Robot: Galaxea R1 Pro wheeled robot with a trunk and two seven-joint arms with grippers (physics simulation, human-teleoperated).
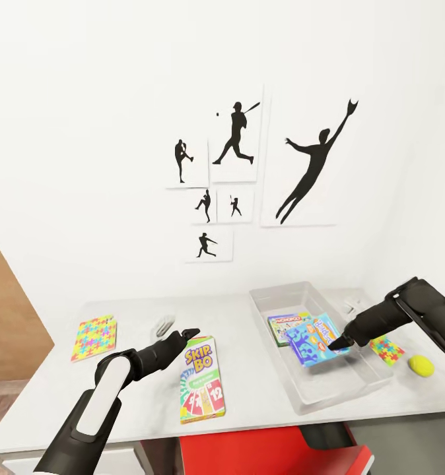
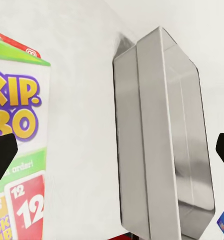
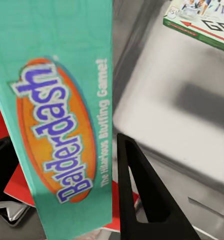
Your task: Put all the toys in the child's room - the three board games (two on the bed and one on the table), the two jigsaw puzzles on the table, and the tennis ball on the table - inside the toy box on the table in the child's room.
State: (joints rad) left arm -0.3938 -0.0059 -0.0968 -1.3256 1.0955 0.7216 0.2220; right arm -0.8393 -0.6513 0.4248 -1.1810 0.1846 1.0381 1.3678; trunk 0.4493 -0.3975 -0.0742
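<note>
Right hand (image 1: pixel 333 343) grips blue board game (image 1: pixel 313 340) over toy box (image 1: pixel 374 376), Monopoly box (image 1: pixel 285 324) inside. Left hand (image 1: pixel 186 334) wide beside Skip-Bo box (image 1: pixel 201 379) on surface (image 1: pixel 51 389). Tennis ball (image 1: pixel 420 365) beside box.

Toy box (image 1: pixel 275 305) on bench (image 1: pixel 136 402) to my right, Monopoly box (image 1: pixel 285 326) inside it, Balderdash box (image 1: pixel 313 342) over it in my right hand (image 1: pixel 335 344), Skip-Bo box (image 1: pixel 201 379) left of toy box, jigsaw puzzle (image 1: pixel 94 336) far left, second puzzle (image 1: pixel 389 349) and tennis ball (image 1: pixel 420 365) right of toy box.
</note>
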